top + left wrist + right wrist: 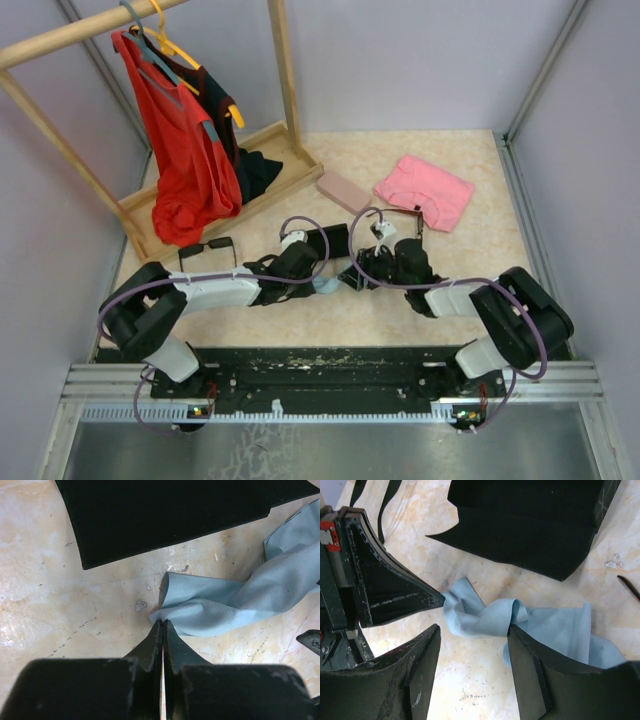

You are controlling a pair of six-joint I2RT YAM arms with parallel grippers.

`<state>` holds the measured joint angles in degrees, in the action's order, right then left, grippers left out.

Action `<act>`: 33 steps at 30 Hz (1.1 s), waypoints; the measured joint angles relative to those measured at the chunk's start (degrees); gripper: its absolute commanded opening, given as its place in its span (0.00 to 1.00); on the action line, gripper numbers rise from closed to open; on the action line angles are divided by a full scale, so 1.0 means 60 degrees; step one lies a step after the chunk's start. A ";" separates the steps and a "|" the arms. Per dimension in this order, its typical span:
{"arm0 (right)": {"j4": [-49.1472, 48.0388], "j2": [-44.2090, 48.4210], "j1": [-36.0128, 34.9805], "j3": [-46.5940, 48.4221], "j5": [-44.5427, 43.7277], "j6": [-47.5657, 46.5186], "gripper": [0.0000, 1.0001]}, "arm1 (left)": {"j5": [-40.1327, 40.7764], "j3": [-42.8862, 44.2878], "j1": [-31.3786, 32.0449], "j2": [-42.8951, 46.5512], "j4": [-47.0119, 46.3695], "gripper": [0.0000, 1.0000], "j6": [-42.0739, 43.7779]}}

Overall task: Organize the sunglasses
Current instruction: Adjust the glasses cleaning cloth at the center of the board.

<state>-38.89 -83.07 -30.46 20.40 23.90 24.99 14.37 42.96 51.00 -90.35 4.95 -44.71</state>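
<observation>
The black sunglasses (207, 250) lie open on the table at the left, beside my left arm and apart from both grippers. A thin reddish-brown frame (417, 220) shows next to the pink cloth, and its tip appears in the right wrist view (629, 586). My left gripper (162, 623) is shut on a corner of a light blue cloth (235, 597) in the middle of the table. My right gripper (475, 630) stands open over the same cloth (555, 627), and a fold touches its right finger (540, 675). The black case (175, 515) lies just beyond.
A pink oblong case (343, 191) and a folded pink cloth (424, 190) lie at the back. A wooden clothes rack (285, 70) with a red garment (190, 170) stands at the back left. Walls close in both sides.
</observation>
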 measured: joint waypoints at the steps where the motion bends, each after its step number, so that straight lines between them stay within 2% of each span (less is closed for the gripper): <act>1: 0.0000 0.0000 0.0000 0.0036 0.0004 -0.0004 0.56 | 0.0000 0.0000 0.0000 0.0000 0.0000 0.01 0.0000; 8: 0.0200 -0.0007 0.0000 0.0248 -0.0109 -0.0204 0.47 | 0.0000 0.0000 0.0000 0.0000 0.0000 0.01 0.0000; 14: 0.0397 -0.0011 0.0000 0.0248 -0.0149 -0.0317 0.34 | 0.0000 0.0011 0.0000 0.0000 0.0015 0.01 0.0004; 24: 0.0488 -0.0004 0.0000 0.0251 0.0018 -0.0197 0.05 | 0.0029 0.0036 0.0000 0.0015 0.0120 0.01 0.0007; 28: 0.0903 0.0262 -0.0015 0.0251 0.0018 0.0142 0.01 | 0.0120 0.0033 -0.0004 0.0160 0.0393 0.01 0.0000; 33: 0.1741 0.1311 -0.0248 0.0251 -0.0317 0.0616 0.00 | 0.0233 -0.0080 -0.0004 0.0914 0.0718 0.01 0.0000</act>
<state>-28.45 -75.20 -31.94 21.91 22.00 28.69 15.77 42.48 50.98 -84.86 9.26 -44.71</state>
